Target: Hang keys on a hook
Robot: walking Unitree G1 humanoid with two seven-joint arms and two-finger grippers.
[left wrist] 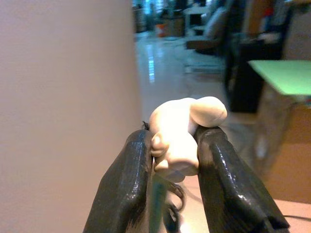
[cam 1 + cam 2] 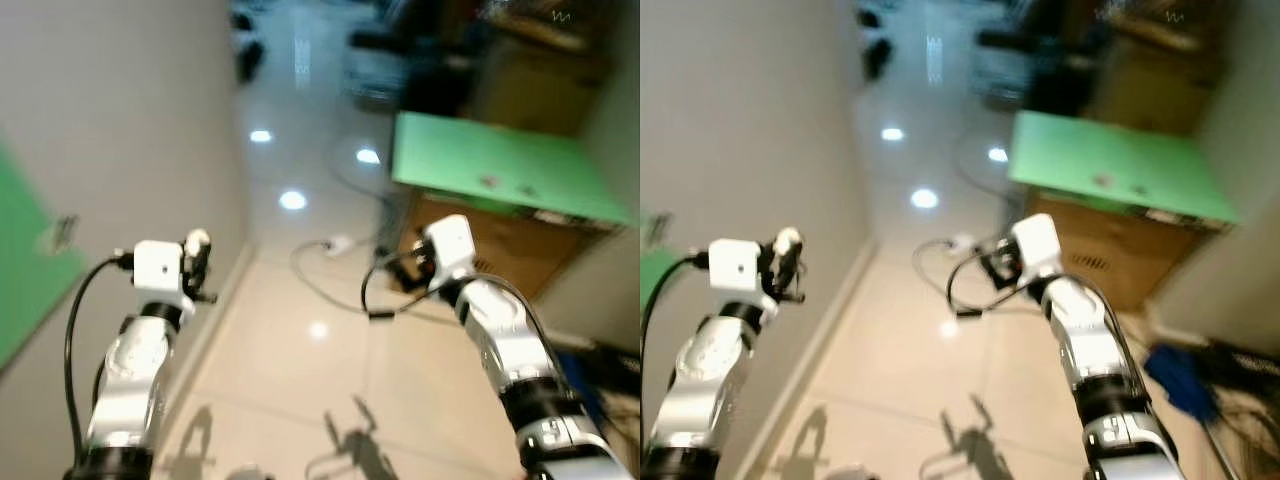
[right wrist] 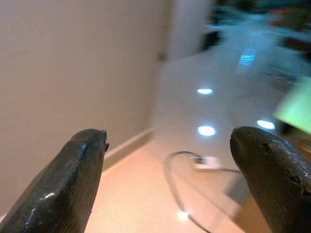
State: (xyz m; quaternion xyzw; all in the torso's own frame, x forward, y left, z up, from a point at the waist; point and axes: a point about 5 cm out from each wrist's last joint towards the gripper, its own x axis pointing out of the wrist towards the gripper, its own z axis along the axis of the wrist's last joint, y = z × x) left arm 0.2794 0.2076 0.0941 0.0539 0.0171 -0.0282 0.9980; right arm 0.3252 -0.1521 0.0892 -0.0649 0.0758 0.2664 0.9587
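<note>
My left gripper (image 2: pixel 197 262) is raised close to the grey wall (image 2: pixel 110 130) on my left and is shut on a cream-white key charm (image 1: pixel 181 138). In the left wrist view the charm sits squeezed between the two black fingers (image 1: pixel 121 189), with a dark ring or cord hanging below it. My right gripper (image 2: pixel 418 262) is raised over the floor in the middle of the room, and its fingers (image 3: pixel 73 179) stand wide apart with nothing between them. A small grey fixture (image 2: pixel 62 233) sits on a green panel (image 2: pixel 25 270) on the wall, too blurred to tell what it is.
A green-topped wooden cabinet (image 2: pixel 495 170) stands ahead on the right. A white power strip (image 2: pixel 338 243) and its cable (image 2: pixel 310 280) lie on the shiny tiled floor. Dark furniture fills the far end of the room. A blue cloth (image 2: pixel 1180 375) lies on the floor at the right.
</note>
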